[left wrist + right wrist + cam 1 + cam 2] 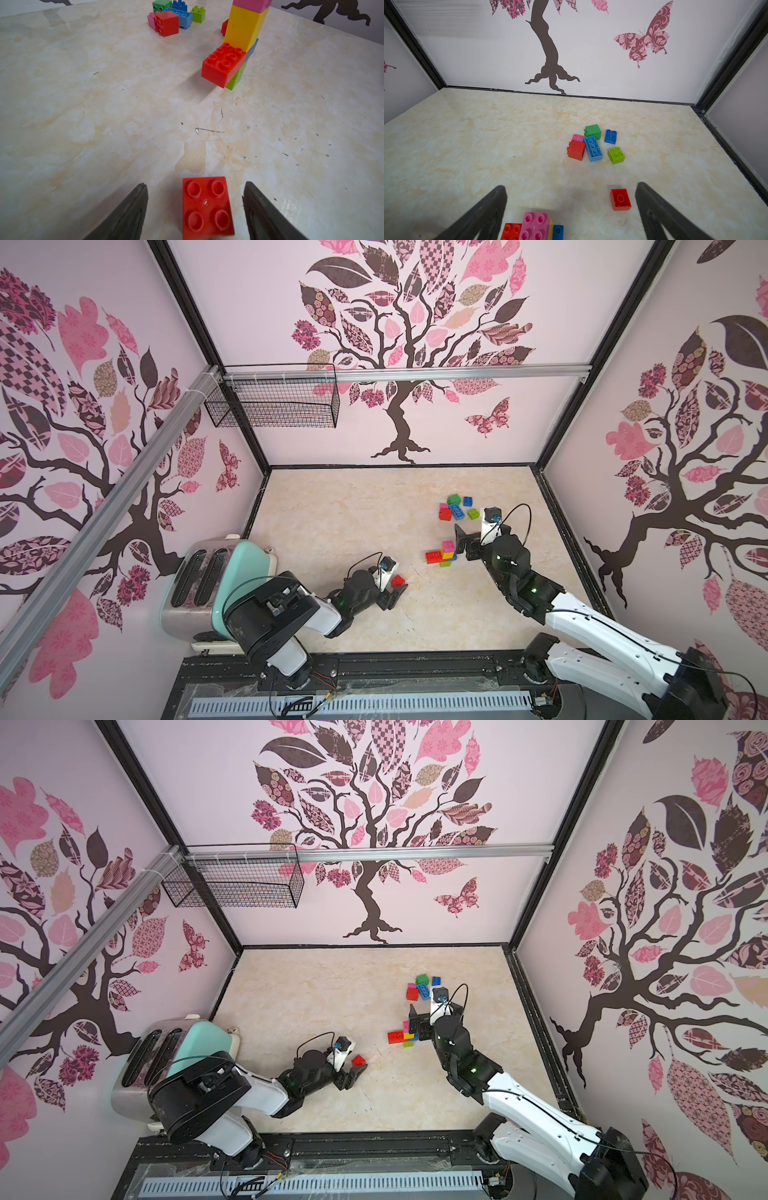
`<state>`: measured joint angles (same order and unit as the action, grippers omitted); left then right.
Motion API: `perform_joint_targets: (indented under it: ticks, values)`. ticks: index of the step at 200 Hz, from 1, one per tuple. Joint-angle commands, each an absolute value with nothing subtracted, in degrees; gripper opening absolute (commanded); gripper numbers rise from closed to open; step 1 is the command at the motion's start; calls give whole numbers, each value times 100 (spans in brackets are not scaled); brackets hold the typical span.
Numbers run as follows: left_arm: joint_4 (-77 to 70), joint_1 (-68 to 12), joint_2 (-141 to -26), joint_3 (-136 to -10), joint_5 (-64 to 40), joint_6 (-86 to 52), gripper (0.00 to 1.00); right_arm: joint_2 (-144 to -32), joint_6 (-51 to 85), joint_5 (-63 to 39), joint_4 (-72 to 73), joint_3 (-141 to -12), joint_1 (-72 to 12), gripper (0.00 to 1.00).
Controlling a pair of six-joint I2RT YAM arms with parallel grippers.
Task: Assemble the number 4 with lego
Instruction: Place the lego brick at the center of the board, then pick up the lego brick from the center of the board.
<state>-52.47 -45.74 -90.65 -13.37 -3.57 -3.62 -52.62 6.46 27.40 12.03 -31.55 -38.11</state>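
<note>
A red two-by-two lego brick lies studs up on the marble tabletop between the fingers of my left gripper, which is open with a gap on each side of the brick. The standing lego assembly has a lime base, a blue brick and a long red brick sticking out sideways, then yellow and pink on top. My right gripper hangs open just over it, touching nothing. Loose lego lies in a cluster beyond.
A small red brick lies underside up close to one right finger. A toaster stands at the table's left edge beside the left arm. A wire basket hangs on the back wall. Walls close in three sides.
</note>
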Motion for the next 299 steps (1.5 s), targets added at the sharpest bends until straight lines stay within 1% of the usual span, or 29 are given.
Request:
perform_joint_targets:
  ticks: [1, 29, 107, 130, 164, 184, 211, 247, 263, 272, 277, 290, 299]
  values:
    - [-5552, -4544, -9156, -1213, -584, -396, 72, -5280, 688, 2759, 1275, -3344, -3782, 99]
    - [-5507, -4544, -9169, -1236, -667, -375, 66, -5271, 703, 2755, 1241, -3341, -3789, 99]
    - [-5319, -4553, -9201, -1280, -762, -353, 59, -5282, 700, 2751, 1274, -3322, -3782, 99]
    - [-5218, -4553, -9191, -1312, -758, -362, 53, -5290, 696, 2751, 1291, -3319, -3784, 99]
    - [-5190, -4553, -9176, -1305, -717, -395, 52, -5311, 688, 2751, 1313, -3319, -3785, 99]
    - [-5183, -4553, -9184, -1310, -721, -400, 46, -5340, 690, 2751, 1331, -3317, -3784, 99]
    - [-5133, -4553, -9185, -1334, -695, -405, 35, -5359, 686, 2733, 1338, -3306, -3783, 99]
    - [-5064, -4532, -9118, -1336, -600, -462, 18, -5353, 799, 2554, 1464, -3223, -3778, 100]
    - [-4914, -4509, -8951, -1335, -525, -555, 12, -5349, 837, 2074, 1333, -3254, -3729, 99]
    - [-4740, -4487, -8781, -1351, -501, -613, 5, -5355, 832, 1693, 1291, -3245, -3709, 99]
    - [-4595, -4483, -8653, -1388, -512, -667, 0, -5367, 864, 1568, 1258, -3244, -3708, 100]
    - [-4001, -4459, -8236, -1577, -568, -792, 0, -5379, 1142, 1495, 1203, -3210, -3704, 99]
    - [-3598, -4448, -7952, -1732, -537, -862, 0, -5371, 1374, 1415, 1208, -3140, -3705, 94]
